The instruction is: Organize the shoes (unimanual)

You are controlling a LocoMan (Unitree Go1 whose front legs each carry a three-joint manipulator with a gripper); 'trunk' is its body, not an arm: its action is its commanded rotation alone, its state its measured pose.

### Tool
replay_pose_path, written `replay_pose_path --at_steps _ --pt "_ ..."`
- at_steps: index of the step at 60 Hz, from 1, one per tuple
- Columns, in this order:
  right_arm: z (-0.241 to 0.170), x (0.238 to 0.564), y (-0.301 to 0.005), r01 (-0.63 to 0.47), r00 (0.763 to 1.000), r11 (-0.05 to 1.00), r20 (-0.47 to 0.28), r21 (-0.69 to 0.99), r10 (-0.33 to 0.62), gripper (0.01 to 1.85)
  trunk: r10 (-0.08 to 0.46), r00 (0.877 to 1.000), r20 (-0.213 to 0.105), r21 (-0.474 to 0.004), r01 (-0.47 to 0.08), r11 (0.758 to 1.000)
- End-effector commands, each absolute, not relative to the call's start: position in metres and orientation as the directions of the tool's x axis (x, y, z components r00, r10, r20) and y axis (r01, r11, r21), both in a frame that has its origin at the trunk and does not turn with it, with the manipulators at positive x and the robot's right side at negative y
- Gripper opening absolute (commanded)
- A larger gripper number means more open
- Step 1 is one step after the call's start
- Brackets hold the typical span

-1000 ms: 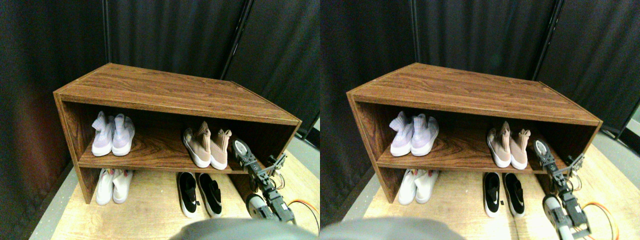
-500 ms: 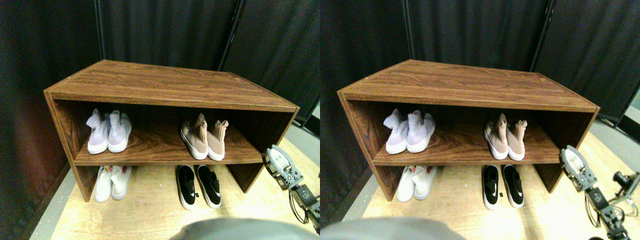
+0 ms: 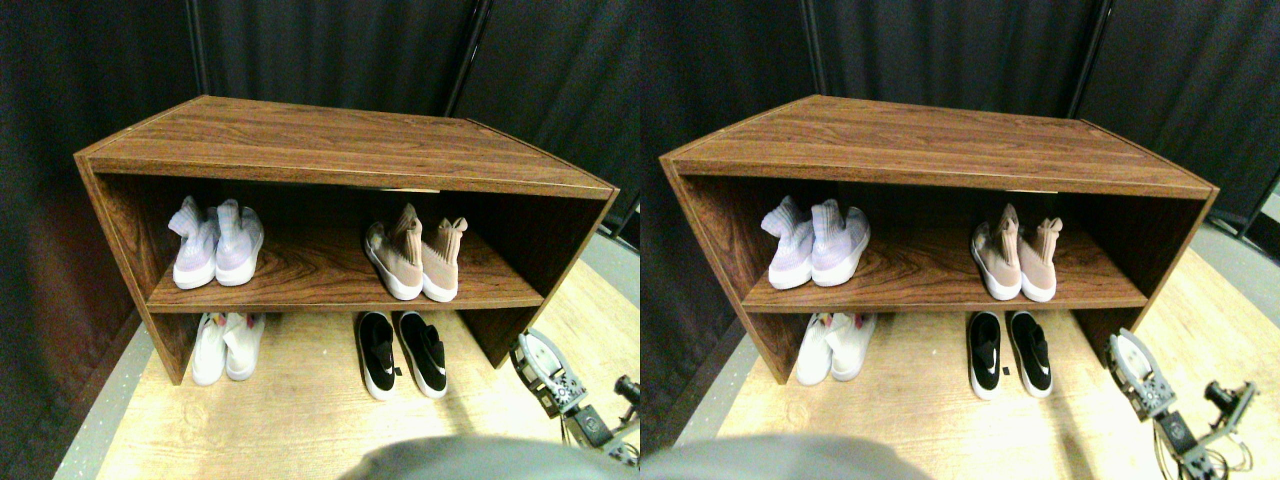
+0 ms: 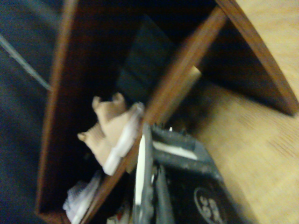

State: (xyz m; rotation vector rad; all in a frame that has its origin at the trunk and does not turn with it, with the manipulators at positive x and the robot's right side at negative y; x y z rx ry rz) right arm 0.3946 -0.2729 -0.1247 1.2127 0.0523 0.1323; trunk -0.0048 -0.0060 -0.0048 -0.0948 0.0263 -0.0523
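A wooden shoe rack [image 3: 340,140] stands on the floor with shoes in pairs. On its middle shelf stand a lavender pair [image 3: 215,245] at the left and a pinkish-beige knit pair [image 3: 412,258] at the right. Under the shelf, on the floor, are a white pair [image 3: 225,345] and a black pair [image 3: 402,352] with white logos. My right gripper [image 3: 540,362] hangs low over the floor by the rack's right side panel, clear of every shoe and holding nothing. The wrist view looks along the shelf board [image 4: 182,70] at the beige pair [image 4: 110,130] and the lavender pair [image 4: 79,200].
Black curtains [image 3: 330,50] close off the back and left. The rack stands on a light wooden floor panel [image 3: 300,420], with a grey strip [image 3: 100,420] along its left edge. Cables [image 3: 585,425] trail from the manipulator at the lower right.
My gripper has drawn back from the right end of the middle shelf, out past the side panel and down toward the floor. The camera view has also shifted.
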Motion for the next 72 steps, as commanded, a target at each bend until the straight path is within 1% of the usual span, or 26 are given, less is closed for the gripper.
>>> replay_pose_path --at_steps 1,4,5,7,12,16,18,22,25,41,48,52,55,61,66,72 --pt "-0.140 0.405 -0.272 -0.099 0.990 0.351 0.057 0.931 0.128 0.06 -0.046 0.998 -0.049 -0.121 0.040 0.992" --pt "-0.156 0.413 -0.274 -0.046 0.995 0.337 0.014 0.940 0.095 0.06 -0.046 0.998 -0.049 -0.121 0.040 0.992" --pt "-0.156 0.413 -0.274 -0.046 0.995 0.337 0.014 0.940 0.095 0.06 -0.046 0.998 -0.049 -0.121 0.040 0.992" --pt "-0.166 0.419 -0.275 -0.010 0.997 0.348 -0.016 0.937 0.072 0.06 -0.042 0.998 -0.049 -0.120 0.036 0.992" --pt "-0.174 0.428 -0.277 0.020 0.998 0.359 -0.042 0.933 0.054 0.06 -0.042 0.998 -0.048 -0.119 0.036 0.992" --pt "-0.182 0.438 -0.279 0.048 0.996 0.339 -0.069 0.940 0.049 0.06 -0.044 0.998 -0.047 -0.118 0.038 0.992" --pt "-0.186 0.444 -0.280 0.058 0.996 0.359 -0.078 0.932 0.043 0.06 -0.044 0.998 -0.047 -0.118 0.038 0.992" --pt "-0.194 0.454 -0.283 0.101 0.994 0.335 -0.108 0.937 0.002 0.06 -0.044 0.998 -0.048 -0.118 0.038 0.992" --pt "-0.199 0.462 -0.285 0.143 0.989 0.318 -0.143 0.937 -0.023 0.06 -0.044 0.998 -0.048 -0.118 0.038 0.992" --pt "-0.207 0.484 -0.289 0.200 0.980 0.351 -0.184 0.915 -0.078 0.06 -0.043 0.998 -0.042 -0.119 0.038 0.992" --pt "-0.210 0.489 -0.292 0.253 0.965 0.355 -0.208 0.900 -0.159 0.06 -0.038 0.999 -0.036 -0.124 0.033 0.992" --pt "-0.213 0.490 -0.291 0.255 0.965 0.344 -0.212 0.904 -0.156 0.06 -0.036 0.999 -0.036 -0.126 0.031 0.992" --pt "-0.217 0.489 -0.289 0.260 0.964 0.364 -0.218 0.894 -0.153 0.06 -0.034 0.999 -0.040 -0.128 0.029 0.991" --pt "-0.223 0.486 -0.284 0.263 0.963 0.315 -0.231 0.912 -0.137 0.06 -0.027 0.999 -0.041 -0.134 0.022 0.991" --pt "-0.226 0.482 -0.277 0.262 0.965 0.329 -0.239 0.907 -0.109 0.06 -0.021 0.999 -0.045 -0.141 0.015 0.990" --pt "-0.227 0.479 -0.265 0.259 0.965 0.389 -0.248 0.884 -0.078 0.06 -0.015 0.999 -0.048 -0.147 0.008 0.989"
